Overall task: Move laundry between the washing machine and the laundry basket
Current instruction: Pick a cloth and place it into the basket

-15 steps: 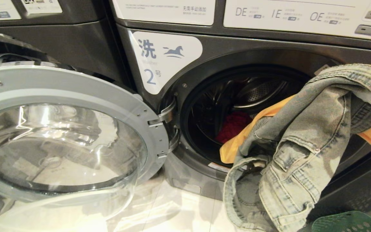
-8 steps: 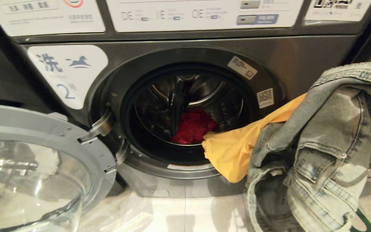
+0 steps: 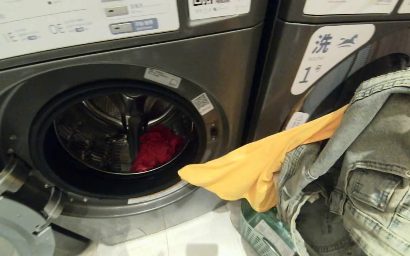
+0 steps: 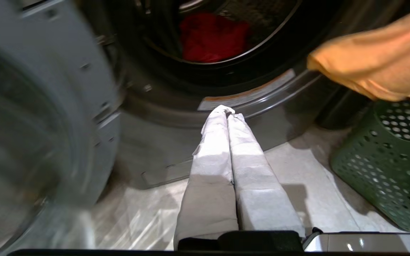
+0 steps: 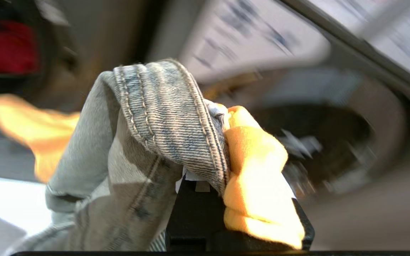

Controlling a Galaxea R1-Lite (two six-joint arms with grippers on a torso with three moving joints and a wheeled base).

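My right gripper [image 5: 219, 142] is shut on a faded denim jacket [image 3: 376, 160] and a yellow garment [image 3: 255, 170] bunched together; the cloth covers its fingertips. Both pieces hang at the right of the head view, over the green laundry basket [image 3: 262, 227], and the yellow garment's loose end points toward the washing machine opening [image 3: 119, 135]. A red garment [image 3: 157, 147] lies inside the drum. My left gripper [image 4: 226, 110] is shut and empty, its white-wrapped fingers low in front of the machine's bottom rim.
The machine's round glass door [image 3: 9, 227] stands swung open at the lower left. A second washer marked 1 [image 3: 326, 53] stands to the right, behind the hanging clothes. Pale floor tiles [image 3: 198, 238] lie before the machines.
The whole view has swung to the right, so the open machine and its door slid left in the picture. The held jacket and yellow garment stay at the right, with the basket below them.
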